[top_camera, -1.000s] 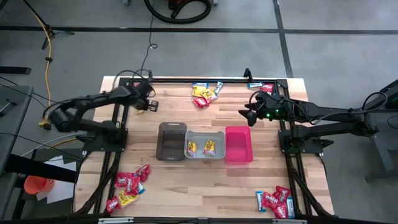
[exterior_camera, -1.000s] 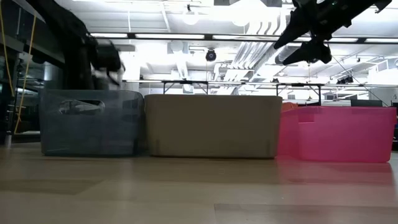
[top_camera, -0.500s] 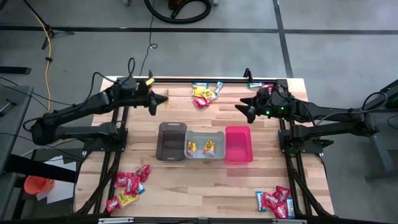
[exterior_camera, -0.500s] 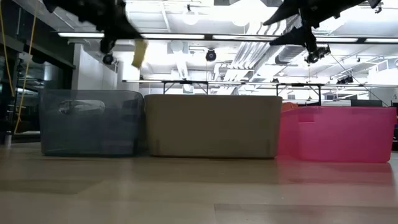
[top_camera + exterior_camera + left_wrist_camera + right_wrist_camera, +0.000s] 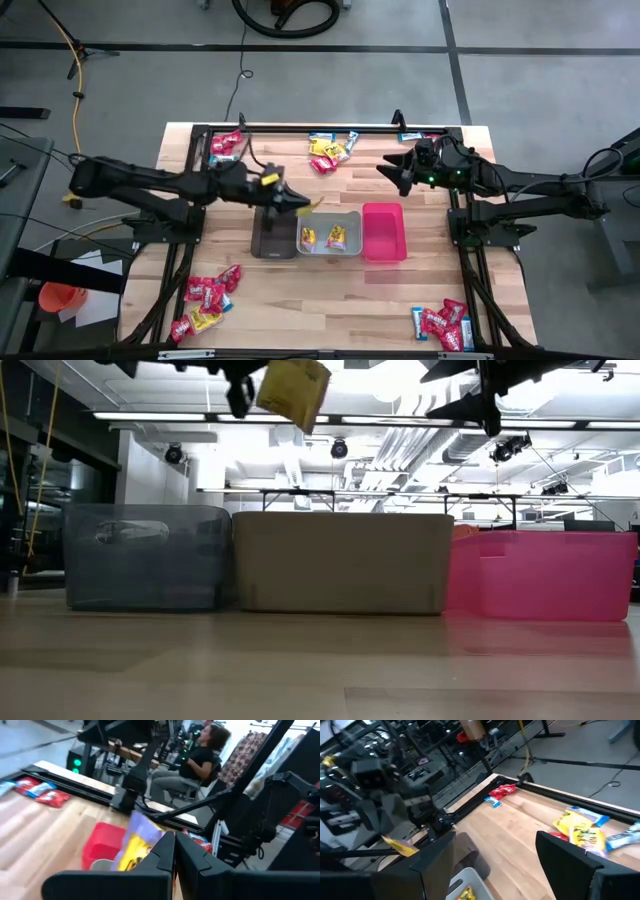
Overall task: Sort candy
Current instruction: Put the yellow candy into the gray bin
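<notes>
- Two hands are at work above the bench (image 5: 330, 275): the left hand (image 5: 300, 204) hangs over the gap where the brown bin (image 5: 275, 227) meets the grey bin (image 5: 330, 233), and the right hand (image 5: 392, 172) hovers beyond the pink bin (image 5: 384, 231), toward the far edge.
- Left hand: fingers (image 5: 165, 851) pressed together on a yellow packet (image 5: 292, 390), which dangles below the fingertips, high above the bin rims in the low view.
- Right hand: fingers (image 5: 570, 855) spread wide, with nothing between them.
- Directly under and just past the left hand, the grey bin holds two yellow sweets (image 5: 338, 236).
- Just beyond the right hand's fingertips, toward the middle of the far edge, lies a small heap of yellow, red and blue-white candy (image 5: 328, 151).
- Behind the left hand, at the far left corner, sit a few red and blue pieces (image 5: 224, 146).
- Well away from both hands, near-edge heaps lie at the left (image 5: 205, 300) and right (image 5: 442, 325) corners.
- A seated person (image 5: 197, 757) shows in the room past the left hand.
</notes>
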### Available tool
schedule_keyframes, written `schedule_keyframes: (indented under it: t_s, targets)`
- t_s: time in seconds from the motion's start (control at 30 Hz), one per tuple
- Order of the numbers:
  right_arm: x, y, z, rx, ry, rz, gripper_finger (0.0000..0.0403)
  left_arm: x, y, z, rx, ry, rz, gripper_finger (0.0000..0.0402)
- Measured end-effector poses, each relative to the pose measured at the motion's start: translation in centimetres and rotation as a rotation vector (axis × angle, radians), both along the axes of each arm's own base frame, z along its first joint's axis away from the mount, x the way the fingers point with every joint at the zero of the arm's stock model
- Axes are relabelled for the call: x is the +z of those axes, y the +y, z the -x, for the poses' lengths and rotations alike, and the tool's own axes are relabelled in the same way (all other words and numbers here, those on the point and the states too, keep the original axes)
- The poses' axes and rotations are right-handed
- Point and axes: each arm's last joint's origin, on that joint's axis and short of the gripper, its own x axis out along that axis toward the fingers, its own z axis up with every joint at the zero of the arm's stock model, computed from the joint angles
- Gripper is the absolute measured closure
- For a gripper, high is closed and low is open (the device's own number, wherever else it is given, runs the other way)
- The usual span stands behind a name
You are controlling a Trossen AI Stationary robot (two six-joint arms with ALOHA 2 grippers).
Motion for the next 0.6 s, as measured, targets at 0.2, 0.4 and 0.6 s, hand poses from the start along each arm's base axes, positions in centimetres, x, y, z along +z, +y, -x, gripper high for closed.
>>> schedule_keyframes:
  t_s: [0.2,0.4,0.6]
  targets:
    - [0.2,0.2,-0.1,0.058,-0.025,-0.007,0.0135,-1.7,-1.3,-1.8,-0.037,0.015,0.045,0.0401]
    - [0.7,0.2,-0.2,0.087,-0.079,-0.008,0.0135,-2.8,-2.2,-2.4,-0.068,0.055,0.048,0.0401]
    - [1.1,0.2,-0.2,0.075,-0.151,-0.094,0.0135,-3.7,-2.4,-2.9,-0.086,0.077,-0.045,0.0401]
